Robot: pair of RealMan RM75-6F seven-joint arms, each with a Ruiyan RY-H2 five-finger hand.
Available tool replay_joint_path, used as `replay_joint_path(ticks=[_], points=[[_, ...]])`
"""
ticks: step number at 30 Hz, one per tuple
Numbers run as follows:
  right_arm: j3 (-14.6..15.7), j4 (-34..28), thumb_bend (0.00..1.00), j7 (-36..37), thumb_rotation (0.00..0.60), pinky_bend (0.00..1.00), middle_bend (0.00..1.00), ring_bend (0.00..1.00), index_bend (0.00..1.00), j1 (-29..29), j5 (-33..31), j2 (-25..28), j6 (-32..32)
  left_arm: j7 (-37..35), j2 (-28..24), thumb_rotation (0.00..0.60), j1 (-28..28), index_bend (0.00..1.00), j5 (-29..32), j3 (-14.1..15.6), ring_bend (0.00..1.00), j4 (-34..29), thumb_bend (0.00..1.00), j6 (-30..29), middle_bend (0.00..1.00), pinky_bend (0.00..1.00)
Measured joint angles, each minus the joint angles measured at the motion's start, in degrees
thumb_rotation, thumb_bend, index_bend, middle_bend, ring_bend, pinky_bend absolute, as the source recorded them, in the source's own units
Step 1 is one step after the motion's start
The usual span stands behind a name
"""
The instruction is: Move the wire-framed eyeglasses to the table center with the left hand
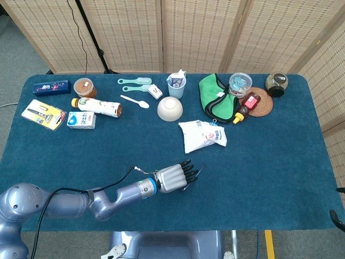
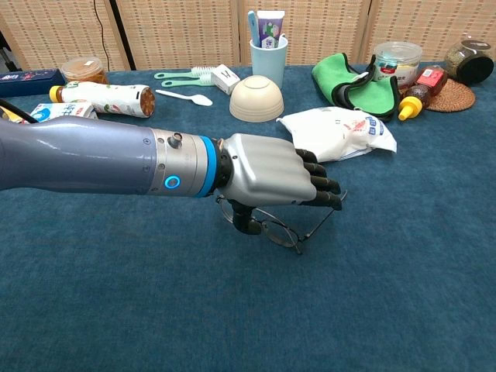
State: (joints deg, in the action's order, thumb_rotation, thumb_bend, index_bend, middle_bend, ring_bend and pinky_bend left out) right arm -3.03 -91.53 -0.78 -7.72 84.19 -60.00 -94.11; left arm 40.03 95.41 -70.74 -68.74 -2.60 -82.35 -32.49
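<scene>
My left hand (image 2: 273, 178) reaches in from the left, palm down, low over the blue table (image 2: 403, 294). It pinches the wire-framed eyeglasses (image 2: 282, 232) between thumb and curled fingers. The lenses hang under the palm and one thin temple arm slants up to the fingertips. In the head view the left hand (image 1: 174, 177) is near the front edge, about at the middle, and only a thin wire of the eyeglasses (image 1: 198, 171) sticks out past the fingertips. My right hand (image 1: 338, 215) shows only as dark slivers at the lower right edge.
A white packet (image 1: 201, 135) lies just beyond the hand. Further back stand a cream bowl (image 1: 170, 108), a cup with a toothpaste tube (image 1: 176, 84), a green cloth (image 1: 216, 96), jars and a sauce bottle (image 1: 247, 106). A bottle (image 1: 97, 106), cartons and brushes lie at the back left.
</scene>
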Motion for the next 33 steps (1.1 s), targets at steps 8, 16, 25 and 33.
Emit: replay_joint_path(ticks=[8, 16, 25, 33], points=[[0.0, -0.1, 0.3, -0.2, 0.6, 0.28, 0.15, 0.19, 0.32, -0.1, 0.1, -0.1, -0.2, 1.4, -0.2, 0.6, -0.4, 0.0, 1.6, 0.9, 0.0, -0.1, 0.29, -0.9, 0.0, 0.0], [-0.1, -0.4, 0.3, -0.2, 0.6, 0.28, 0.15, 0.19, 0.32, -0.2, 0.0, 0.0, -0.3, 1.9, 1.1, 0.6, -1.3, 0.0, 2.5, 1.0, 0.0, 1.2, 0.29, -1.2, 0.0, 0.0], [-0.2, -0.4, 0.3, -0.1, 0.6, 0.28, 0.15, 0.19, 0.32, -0.3, -0.2, 0.2, -0.1, 2.3, 1.9, 0.6, -1.8, 0.0, 2.8, 1.2, 0.0, 1.3, 0.29, -2.7, 0.0, 0.0], [-0.2, -0.5, 0.3, -0.2, 0.6, 0.29, 0.15, 0.19, 0.32, -0.3, -0.3, 0.2, -0.1, 2.5, 2.8, 0.6, -1.8, 0.0, 2.5, 1.6, 0.0, 1.7, 0.29, -3.6, 0.0, 0.0]])
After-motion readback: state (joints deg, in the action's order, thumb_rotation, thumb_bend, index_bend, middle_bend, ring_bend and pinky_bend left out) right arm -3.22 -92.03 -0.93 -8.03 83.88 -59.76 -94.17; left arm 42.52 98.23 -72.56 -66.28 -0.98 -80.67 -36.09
